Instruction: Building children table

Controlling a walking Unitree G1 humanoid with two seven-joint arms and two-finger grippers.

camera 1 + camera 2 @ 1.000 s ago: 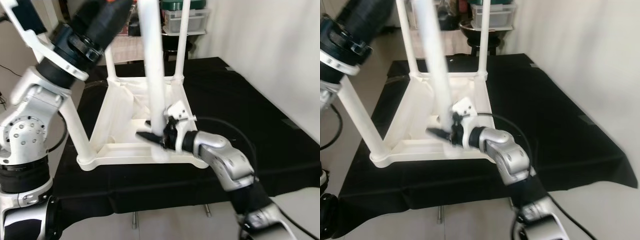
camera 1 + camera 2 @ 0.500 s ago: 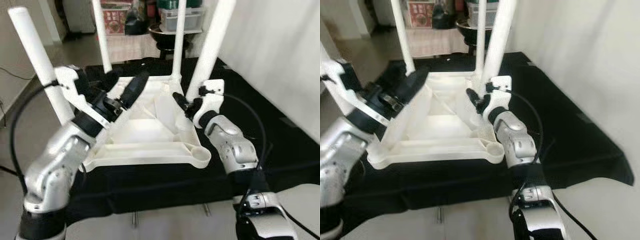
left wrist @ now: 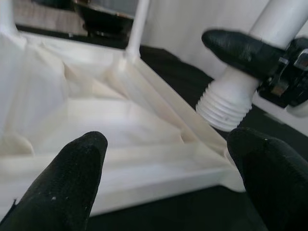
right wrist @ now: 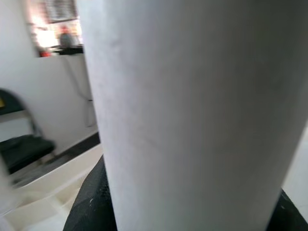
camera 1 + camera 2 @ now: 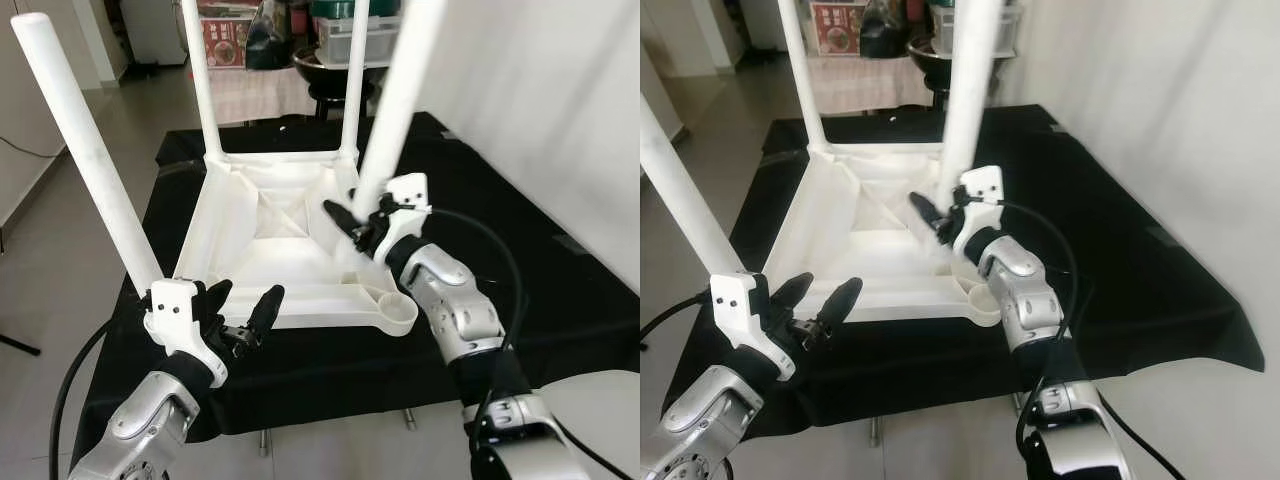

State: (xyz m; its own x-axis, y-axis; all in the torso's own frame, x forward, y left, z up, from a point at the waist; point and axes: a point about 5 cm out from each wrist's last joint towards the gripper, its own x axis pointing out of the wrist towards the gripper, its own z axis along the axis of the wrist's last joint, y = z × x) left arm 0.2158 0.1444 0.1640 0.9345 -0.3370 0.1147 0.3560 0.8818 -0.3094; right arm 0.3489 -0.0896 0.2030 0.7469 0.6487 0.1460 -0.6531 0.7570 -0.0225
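Left gripper [image 5: 243, 312] has dropped to the table's near edge, fingers spread; right gripper [image 5: 352, 222] still clamps the leg [image 5: 392, 115]

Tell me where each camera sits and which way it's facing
Left and right eye views: head, looking forward and down at the upturned white table on black cloth; both arms show.
Left wrist view: along the left pincer, open, toward the table's underside.
Right wrist view: against the table leg held by the right pincer.
Shared: the held leg.
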